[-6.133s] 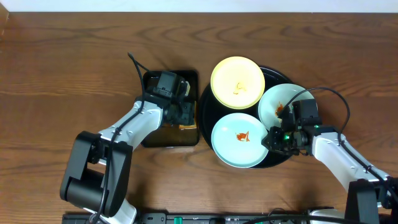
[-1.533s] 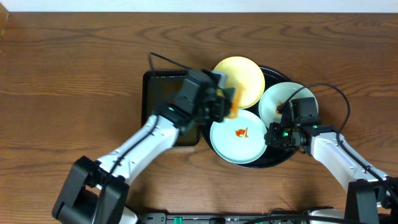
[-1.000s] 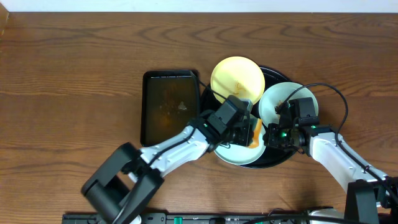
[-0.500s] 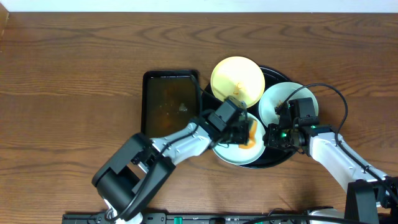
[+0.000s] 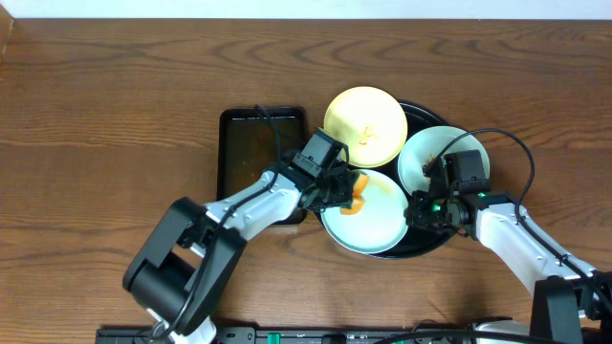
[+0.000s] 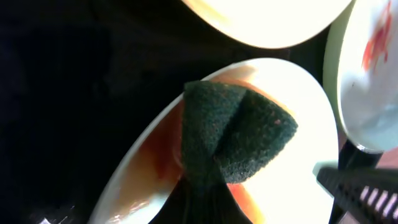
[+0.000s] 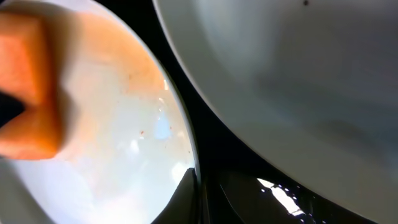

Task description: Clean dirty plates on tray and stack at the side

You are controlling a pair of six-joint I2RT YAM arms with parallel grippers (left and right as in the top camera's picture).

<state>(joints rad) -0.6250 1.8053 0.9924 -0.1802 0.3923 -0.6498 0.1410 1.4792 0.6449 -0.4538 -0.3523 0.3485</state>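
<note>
On the round black tray (image 5: 413,115) lie three plates. The pale yellow plate (image 5: 365,124) sits at the back and one mint-white plate (image 5: 435,158) at the right, with a red smear. The front mint-white plate (image 5: 373,222) carries an orange sponge (image 5: 354,191) at its left edge, and my left gripper (image 5: 342,189) is shut on that sponge. In the left wrist view the sponge's orange face (image 6: 233,134) presses on this plate (image 6: 292,180), which has an orange film. My right gripper (image 5: 419,212) is shut on this plate's right rim (image 7: 186,155).
A rectangular black basin (image 5: 244,158) of brownish water stands just left of the tray, under my left arm. Bare wooden table (image 5: 115,115) spreads to the left and behind. The right arm's cable loops over the right plate.
My left gripper has dragged the sponge across the front plate from its right side to its left edge, and the red smear there is spread into an orange film. The right arm has not moved.
</note>
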